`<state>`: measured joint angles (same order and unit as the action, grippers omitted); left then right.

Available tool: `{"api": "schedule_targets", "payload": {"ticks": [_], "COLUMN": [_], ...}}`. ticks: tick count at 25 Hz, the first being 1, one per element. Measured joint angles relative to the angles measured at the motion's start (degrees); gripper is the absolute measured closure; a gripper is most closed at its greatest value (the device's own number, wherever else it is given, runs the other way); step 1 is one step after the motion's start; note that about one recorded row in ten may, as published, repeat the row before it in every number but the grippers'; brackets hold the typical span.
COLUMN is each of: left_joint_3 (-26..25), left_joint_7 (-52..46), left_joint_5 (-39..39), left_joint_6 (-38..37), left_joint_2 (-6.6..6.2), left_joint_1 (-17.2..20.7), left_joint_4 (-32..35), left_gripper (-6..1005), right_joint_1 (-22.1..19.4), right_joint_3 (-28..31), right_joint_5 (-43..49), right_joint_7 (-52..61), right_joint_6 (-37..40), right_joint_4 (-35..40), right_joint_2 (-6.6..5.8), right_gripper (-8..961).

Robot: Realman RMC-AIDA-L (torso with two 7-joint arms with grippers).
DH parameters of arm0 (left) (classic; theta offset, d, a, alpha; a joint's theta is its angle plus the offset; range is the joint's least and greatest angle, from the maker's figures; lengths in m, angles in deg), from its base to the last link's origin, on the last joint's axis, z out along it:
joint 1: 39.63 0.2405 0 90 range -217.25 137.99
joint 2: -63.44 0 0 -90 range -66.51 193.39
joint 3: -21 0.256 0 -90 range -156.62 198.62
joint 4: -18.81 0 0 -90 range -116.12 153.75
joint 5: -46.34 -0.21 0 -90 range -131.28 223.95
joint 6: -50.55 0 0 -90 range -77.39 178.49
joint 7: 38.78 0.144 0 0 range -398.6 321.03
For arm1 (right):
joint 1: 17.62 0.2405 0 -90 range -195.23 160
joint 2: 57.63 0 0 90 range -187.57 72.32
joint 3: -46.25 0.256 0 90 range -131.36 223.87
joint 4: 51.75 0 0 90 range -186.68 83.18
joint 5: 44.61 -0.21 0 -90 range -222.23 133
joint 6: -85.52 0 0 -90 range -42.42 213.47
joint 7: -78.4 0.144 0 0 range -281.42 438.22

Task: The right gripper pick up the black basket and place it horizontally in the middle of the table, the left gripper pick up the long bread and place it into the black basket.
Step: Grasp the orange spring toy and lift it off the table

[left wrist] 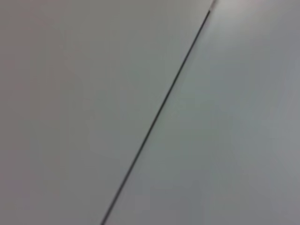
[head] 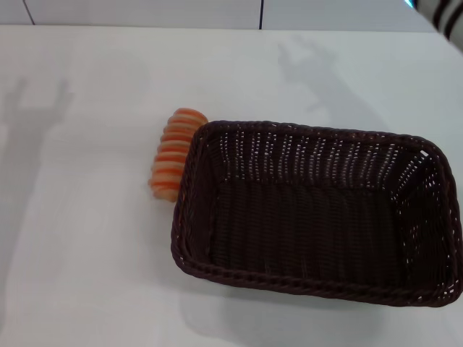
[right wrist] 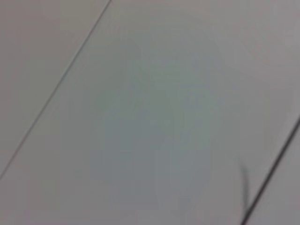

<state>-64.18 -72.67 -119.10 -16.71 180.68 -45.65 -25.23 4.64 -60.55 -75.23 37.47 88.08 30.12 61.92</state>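
The black basket (head: 318, 213) lies on the white table (head: 87, 238), right of centre, its long side across my view and its opening up; it holds nothing. The long bread (head: 176, 153), orange and tan ridges up, lies on the table touching the basket's left end near its far corner. Neither gripper shows in the head view; only their shadows fall on the far tabletop. Both wrist views show only pale flat surfaces crossed by thin dark seams.
The table's far edge meets a pale wall with dark seams (head: 261, 14). My right arm, grey with dark bands, reaches in at the far right corner. Bare tabletop spreads left of the bread and in front of the basket.
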Motion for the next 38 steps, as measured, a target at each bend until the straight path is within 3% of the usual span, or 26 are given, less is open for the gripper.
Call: {"api": "schedule_targets", "payload": {"ticks": [6, 13, 18, 22, 23, 24, 25, 28, 29, 30, 32, 33, 34, 38], "left_joint_3": [6.4, 13.8, 14.4, 13.68, 13.36, 13.36, 11.3, 7.65, 7.65, 3.73, 1.25, 0.2, 0.2, -1.86], "left_joint_7": [-2.96, -8.28, -8.42, -4.77, -3.28, -3.28, 2.28, 9.57, 9.57, 17.63, 22.2, 23.78, 23.78, 24.84], "left_joint_5": [-0.05, -0.09, -0.07, -0.02, -0.04, -0.04, 0.03, 0.19, 0.19, 0.4, 0.48, 0.76, 0.76, 3.25], "left_joint_6": [3.13, 13.46, 33.36, 53.17, 57.83, 57.83, 72.38, 86.91, 86.91, 100.52, 108.41, 112.11, 112.11, 122.91], "left_joint_2": [-3.11, -9.65, -12.97, -14.09, -13.95, -13.95, -11.82, -7.62, -7.62, -2.74, 0.02, 0.82, 0.82, 0.59], "left_joint_1": [1.93, 4.12, 7.38, 8.38, 8.31, 8.31, 7.5, 5.79, 5.79, 3.22, 0.99, -0.58, -0.58, -7.85], "left_joint_4": [-4.04, -14.95, -29.59, -41.46, -44.1, -44.1, -50.29, -55.88, -55.88, -60.17, -61.89, -62.37, -62.37, -60.7], "left_gripper": [141, 141, 141, 142, 142, 142, 142, 142, 142, 142, 142, 142, 142, 142], "right_joint_1": [-3.4, -7.26, -9.61, -11.21, -11.43, -11.66, -11.74, -11.95, -12.18, -12.46, -12.99, -13.1, -13.2, -13.44], "right_joint_3": [-7.48, -15.94, -19.57, -19.96, -19.9, -19.8, -19.78, -19.63, -19.35, -18.98, -17.95, -17.58, -17.22, -15.8], "right_joint_5": [-4.15, -25.03, -32.33, -35.1, -35.37, -35.88, -36.3, -37.1, -37.14, -37.18, -37.18, -37.19, -37.19, -37.21], "right_joint_7": [-0.26, -11.04, -13.35, -12.84, -12.73, -12.5, -12.08, -9.13, -7.74, -6.62, -4.61, -4.0, -3.03, 0.29], "right_joint_6": [32.84, 58.94, 66.43, 67.28, 67.44, 67.95, 68.48, 70.33, 71.0, 71.57, 72.73, 72.99, 73.28, 74.02], "right_joint_4": [-13.8, -20.55, -23.73, -24.85, -25.28, -26.01, -26.75, -28.77, -29.41, -29.92, -30.92, -31.39, -32.06, -35.15], "right_joint_2": [0.32, 0.29, 0.17, -0.04, -0.04, -0.04, -0.04, -0.11, -0.15, -0.18, -0.19, -0.19, -0.2, -0.26], "right_gripper": [618, 620, 622, 621, 621, 621, 621, 620, 620, 620, 620, 620, 620, 621]}}
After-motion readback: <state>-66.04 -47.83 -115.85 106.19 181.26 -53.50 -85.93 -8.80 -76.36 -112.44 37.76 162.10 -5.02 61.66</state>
